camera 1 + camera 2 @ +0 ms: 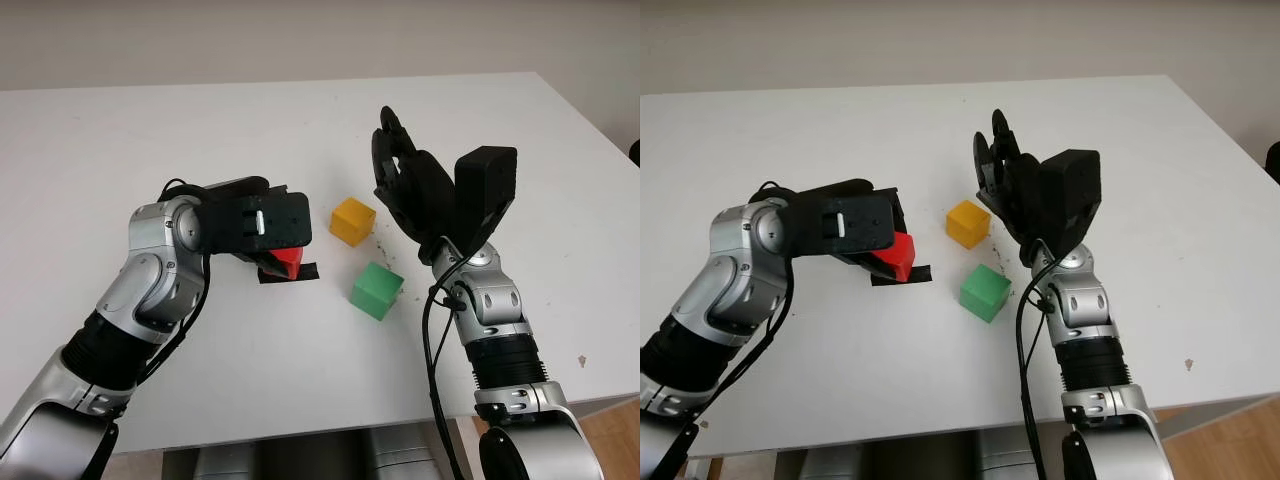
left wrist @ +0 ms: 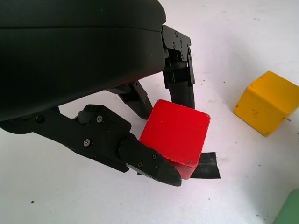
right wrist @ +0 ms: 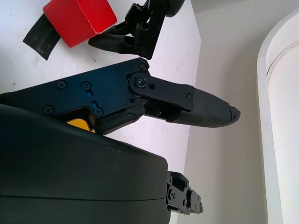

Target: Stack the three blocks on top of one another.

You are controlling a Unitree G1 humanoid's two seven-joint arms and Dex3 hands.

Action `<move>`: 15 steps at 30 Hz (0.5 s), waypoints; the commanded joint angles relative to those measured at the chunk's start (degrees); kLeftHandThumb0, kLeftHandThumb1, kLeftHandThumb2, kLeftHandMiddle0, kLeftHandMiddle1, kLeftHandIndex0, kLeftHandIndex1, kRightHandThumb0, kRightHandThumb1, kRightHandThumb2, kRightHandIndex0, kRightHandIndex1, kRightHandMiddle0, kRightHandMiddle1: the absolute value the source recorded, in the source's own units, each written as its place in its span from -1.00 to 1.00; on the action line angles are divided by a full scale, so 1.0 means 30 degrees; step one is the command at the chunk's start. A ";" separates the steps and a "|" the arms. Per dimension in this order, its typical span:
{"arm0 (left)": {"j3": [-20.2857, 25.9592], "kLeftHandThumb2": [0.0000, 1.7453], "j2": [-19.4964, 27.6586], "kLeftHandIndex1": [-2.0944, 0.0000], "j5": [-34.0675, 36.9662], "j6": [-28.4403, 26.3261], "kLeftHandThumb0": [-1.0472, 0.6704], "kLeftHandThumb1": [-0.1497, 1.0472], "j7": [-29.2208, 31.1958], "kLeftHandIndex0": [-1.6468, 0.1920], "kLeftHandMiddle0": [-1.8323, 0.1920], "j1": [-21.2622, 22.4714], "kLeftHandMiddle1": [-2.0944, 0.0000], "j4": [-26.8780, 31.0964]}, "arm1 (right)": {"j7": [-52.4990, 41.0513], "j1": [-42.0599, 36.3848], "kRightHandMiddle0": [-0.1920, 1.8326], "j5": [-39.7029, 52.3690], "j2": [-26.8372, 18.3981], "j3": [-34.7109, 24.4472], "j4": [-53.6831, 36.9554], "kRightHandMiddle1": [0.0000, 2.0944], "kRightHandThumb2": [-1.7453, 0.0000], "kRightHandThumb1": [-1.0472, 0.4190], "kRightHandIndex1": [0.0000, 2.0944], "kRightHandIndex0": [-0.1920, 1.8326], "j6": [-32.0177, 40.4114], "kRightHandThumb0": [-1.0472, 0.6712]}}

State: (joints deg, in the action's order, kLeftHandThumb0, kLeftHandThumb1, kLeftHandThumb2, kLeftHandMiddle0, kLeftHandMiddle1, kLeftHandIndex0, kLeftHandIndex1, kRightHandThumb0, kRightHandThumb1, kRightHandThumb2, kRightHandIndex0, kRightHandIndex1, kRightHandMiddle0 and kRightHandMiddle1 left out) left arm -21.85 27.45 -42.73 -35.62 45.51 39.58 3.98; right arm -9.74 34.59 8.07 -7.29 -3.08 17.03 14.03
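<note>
Fingers of our left hand [image 1: 262, 232] pinch the red cube [image 2: 175, 131] over the black tape strip [image 2: 205, 165], yellow cube [image 1: 353, 221] and green cube [image 1: 377, 290] lying rightward near our open right hand [image 1: 415, 185].

No readable text, labels, brands or numbers anywhere, blocks plain-faced, black tape strip unmarked, robot arms and hands without legible markings
</note>
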 commanded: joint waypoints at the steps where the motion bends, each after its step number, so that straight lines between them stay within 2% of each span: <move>1: -0.0200 -0.94 -0.0140 -0.73 -0.0046 -0.0063 -0.16 0.96 -0.0237 0.47 0.47 0.0159 0.35 -0.0145 | -0.0029 0.0003 -1.00 0.0008 0.0021 -0.0087 -0.0353 -1.00 0.22 -1.00 -1.00 -1.00 -0.0030 -0.65; 15: -0.0552 -0.94 -0.0423 -0.77 -0.0187 -0.0738 -0.12 0.97 -0.0432 0.47 0.48 -0.0054 0.43 -0.0240 | -0.0060 0.0003 -1.00 -0.0002 0.0023 -0.0109 -0.0342 -1.00 0.21 -1.00 -1.00 -1.00 -0.0142 -0.65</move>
State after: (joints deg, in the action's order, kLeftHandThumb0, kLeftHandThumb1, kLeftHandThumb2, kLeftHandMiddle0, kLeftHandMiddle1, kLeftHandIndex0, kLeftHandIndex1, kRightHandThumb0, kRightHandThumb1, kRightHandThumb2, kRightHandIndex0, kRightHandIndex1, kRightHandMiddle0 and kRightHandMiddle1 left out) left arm -22.59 26.44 -43.15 -37.49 44.11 39.55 3.38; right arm -9.93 34.58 8.08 -7.29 -3.10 17.03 14.02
